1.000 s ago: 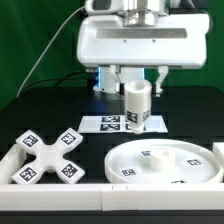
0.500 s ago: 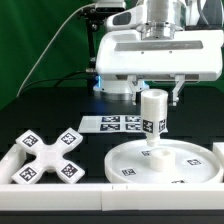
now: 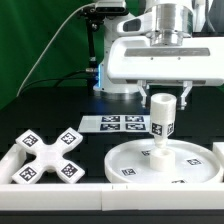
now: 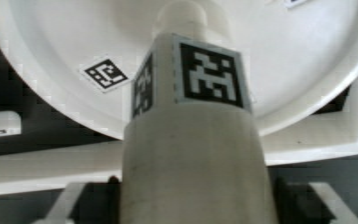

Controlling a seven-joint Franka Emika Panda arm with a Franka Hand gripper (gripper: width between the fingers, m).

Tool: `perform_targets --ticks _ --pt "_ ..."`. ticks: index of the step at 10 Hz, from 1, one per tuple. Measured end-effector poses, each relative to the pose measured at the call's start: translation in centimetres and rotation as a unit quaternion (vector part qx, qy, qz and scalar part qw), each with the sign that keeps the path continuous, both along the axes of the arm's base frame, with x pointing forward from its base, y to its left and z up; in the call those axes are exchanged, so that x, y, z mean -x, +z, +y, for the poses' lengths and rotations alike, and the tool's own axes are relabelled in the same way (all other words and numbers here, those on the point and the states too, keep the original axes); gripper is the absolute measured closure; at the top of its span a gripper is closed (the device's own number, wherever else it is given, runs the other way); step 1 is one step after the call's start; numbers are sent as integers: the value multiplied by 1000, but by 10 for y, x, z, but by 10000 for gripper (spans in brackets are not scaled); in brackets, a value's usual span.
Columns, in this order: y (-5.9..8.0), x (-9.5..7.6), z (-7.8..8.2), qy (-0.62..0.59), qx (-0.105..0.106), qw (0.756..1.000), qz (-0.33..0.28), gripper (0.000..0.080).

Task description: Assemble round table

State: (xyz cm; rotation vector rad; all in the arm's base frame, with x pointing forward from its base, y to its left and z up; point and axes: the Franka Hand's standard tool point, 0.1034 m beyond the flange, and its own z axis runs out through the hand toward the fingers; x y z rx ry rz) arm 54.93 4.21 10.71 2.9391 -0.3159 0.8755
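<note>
Item 1, black bench (image 3: 50, 105): carries all parts. Item 2, large flat round white plastic disc (image 3: 125, 158) with square tags: lies flat on the bench at the exterior view's right, with a small raised white hub (image 3: 157, 154) at its centre. Item 3, white X-shaped plastic cross base (image 3: 48, 157), tagged on each limb: lies flat to the exterior view's left of the disc, apart from it and untouched. Item 4, short thick white cylinder post (image 3: 162, 120), tagged: tilted, long axis well off vertical, held in the end effector (image 3: 166, 97), which is clenched on its upper end with one finger on each side. Governing relation: the post's lower end stands over the hub, seemingly about at its centre in the exterior view. Whether the two touch cannot be told. Judgement: the coming move calls for a straight descent, after bringing the post upright.
</note>
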Motion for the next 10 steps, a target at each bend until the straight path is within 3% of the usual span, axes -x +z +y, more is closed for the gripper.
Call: perform_targets --ticks 4,10 --pt "8 -18 -5 4 3 1000 -3 394" --pt "-14 -17 2 15 15 1000 3 394"
